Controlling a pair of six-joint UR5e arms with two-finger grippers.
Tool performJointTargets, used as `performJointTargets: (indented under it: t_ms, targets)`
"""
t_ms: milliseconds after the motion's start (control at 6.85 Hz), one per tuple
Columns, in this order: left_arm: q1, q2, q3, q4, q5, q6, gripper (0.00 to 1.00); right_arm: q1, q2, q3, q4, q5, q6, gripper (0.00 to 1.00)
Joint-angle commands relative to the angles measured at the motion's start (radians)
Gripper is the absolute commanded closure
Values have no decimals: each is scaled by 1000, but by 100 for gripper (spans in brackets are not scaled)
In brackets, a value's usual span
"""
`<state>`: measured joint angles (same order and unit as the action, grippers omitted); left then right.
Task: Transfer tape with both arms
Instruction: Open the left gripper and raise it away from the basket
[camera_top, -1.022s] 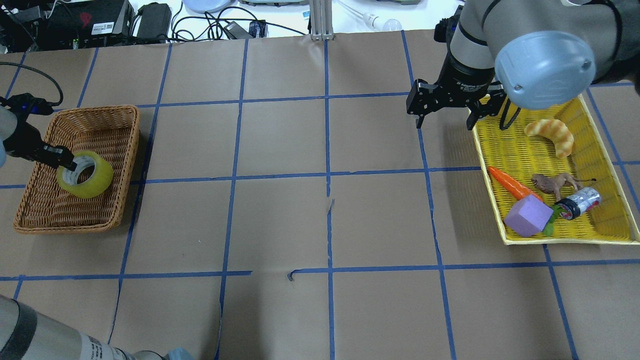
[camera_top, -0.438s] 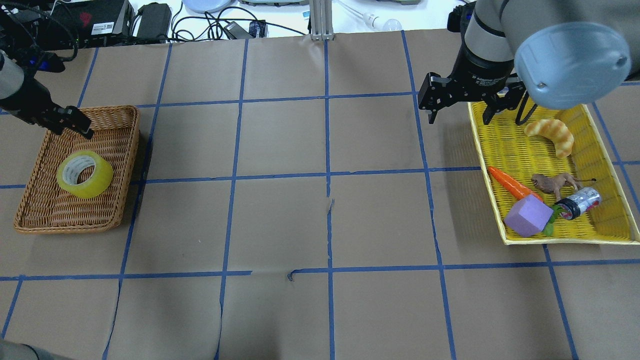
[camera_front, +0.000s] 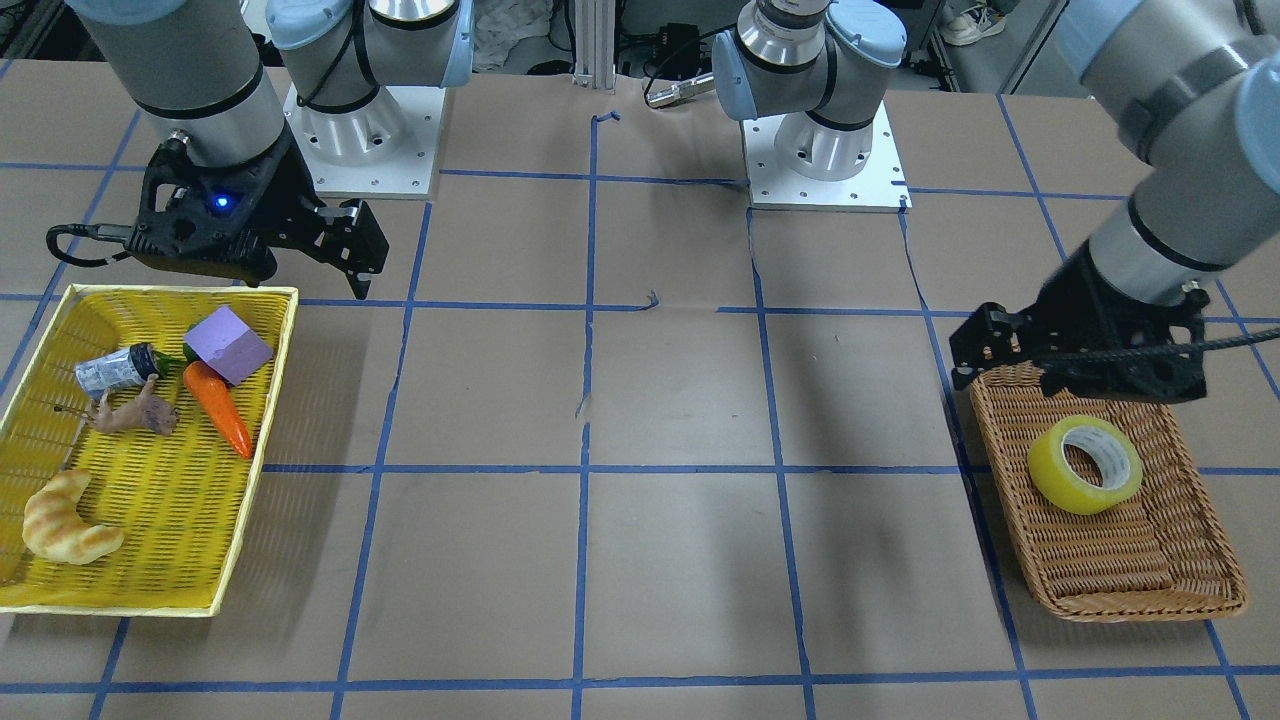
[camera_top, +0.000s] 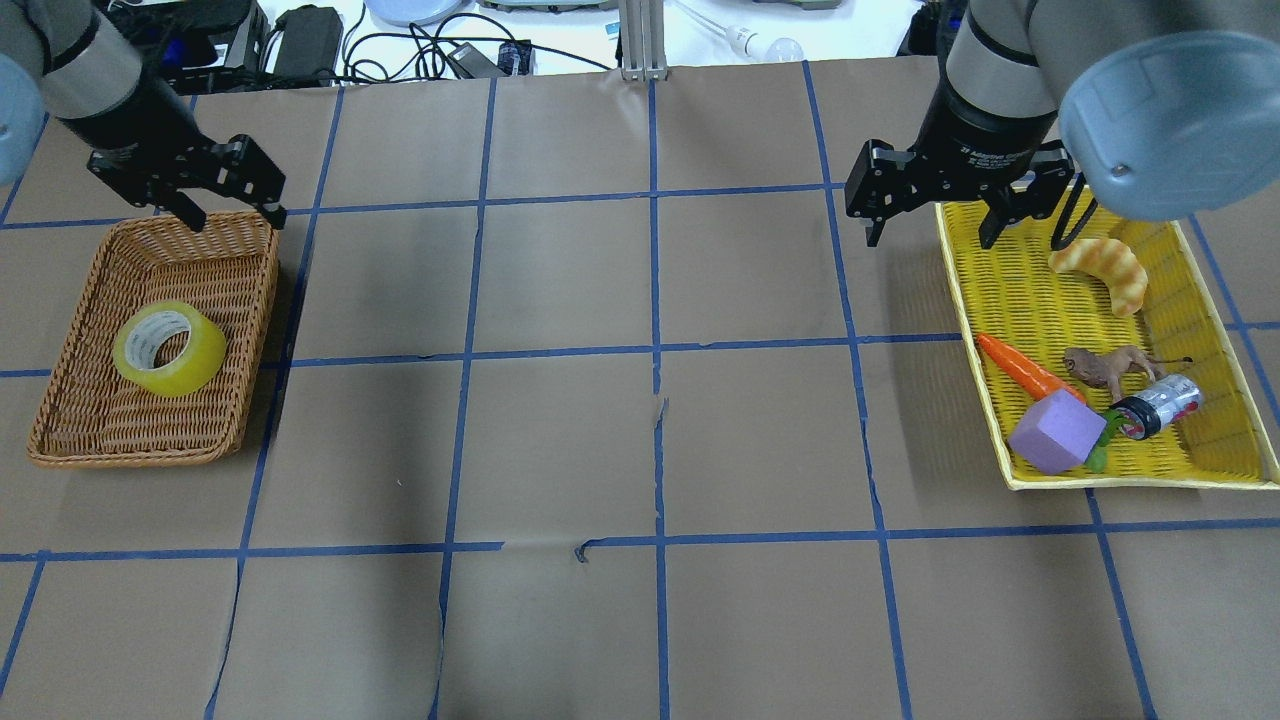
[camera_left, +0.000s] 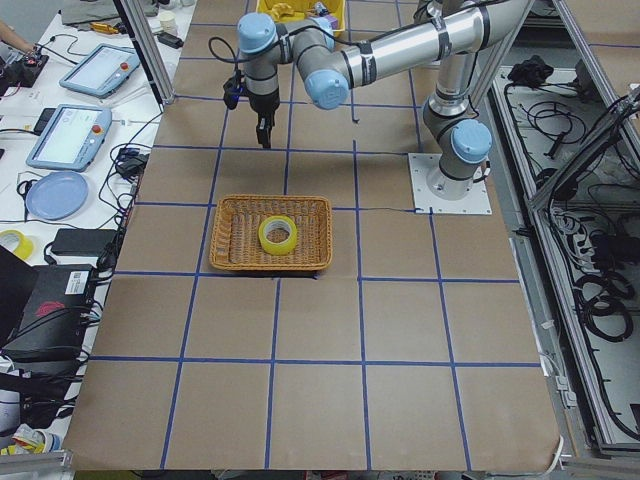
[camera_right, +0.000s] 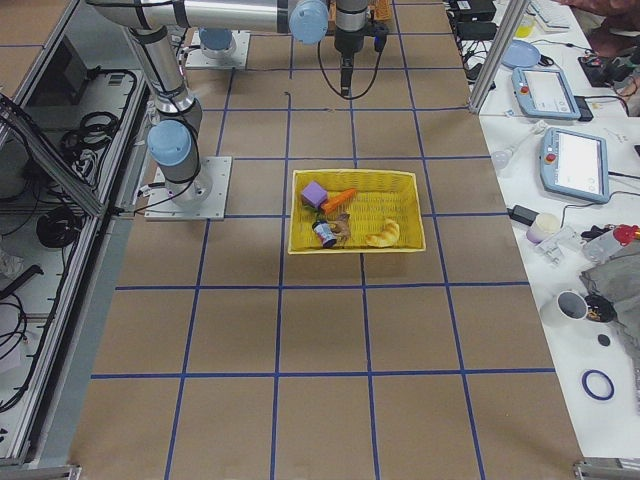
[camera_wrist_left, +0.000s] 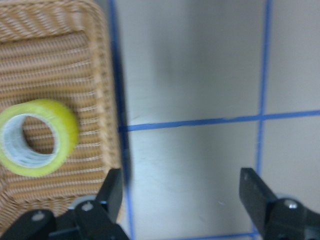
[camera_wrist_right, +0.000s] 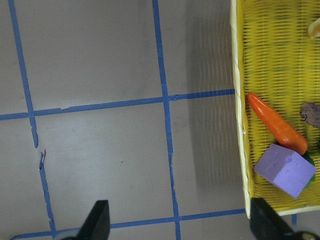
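The yellow tape roll (camera_top: 168, 348) lies flat in the brown wicker basket (camera_top: 120, 425) at the table's left; it also shows in the front view (camera_front: 1085, 464) and the left wrist view (camera_wrist_left: 35, 137). My left gripper (camera_top: 235, 215) is open and empty, raised to the right of the basket, apart from the tape; its fingers (camera_wrist_left: 112, 187) frame bare table beside the basket. My right gripper (camera_top: 928, 235) is open and empty, above the far left corner of the yellow tray (camera_top: 1000, 300). It also shows in the front view (camera_front: 315, 280).
The yellow tray holds a croissant (camera_top: 1100, 268), a carrot (camera_top: 1025, 368), a purple block (camera_top: 1057, 432), a toy animal (camera_top: 1105, 366) and a small can (camera_top: 1158, 405). Cables and devices (camera_top: 200, 40) lie beyond the far edge. Both arm bases (camera_front: 825, 150) stand at the robot's side.
My left gripper has left the tape roll, risen and moved to the right of the basket. The tape has stayed put. My right gripper has shifted slightly right and farther back.
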<state>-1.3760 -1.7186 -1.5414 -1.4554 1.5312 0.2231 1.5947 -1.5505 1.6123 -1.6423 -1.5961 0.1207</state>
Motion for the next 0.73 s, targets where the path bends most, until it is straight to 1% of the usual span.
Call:
performJointTargets:
  t_ms: [0,146,584]
  targets:
    - [-197,40,6,-51,0,-207,0,1,-16,-3,41,16,-3,0]
    - [-245,51,10,-83,1,-232,0,1,-17,-5,42,16,-3,0]
    - [-255,63,11,-109,1,-232,0,2,-19,-5,41,18,-3,0]
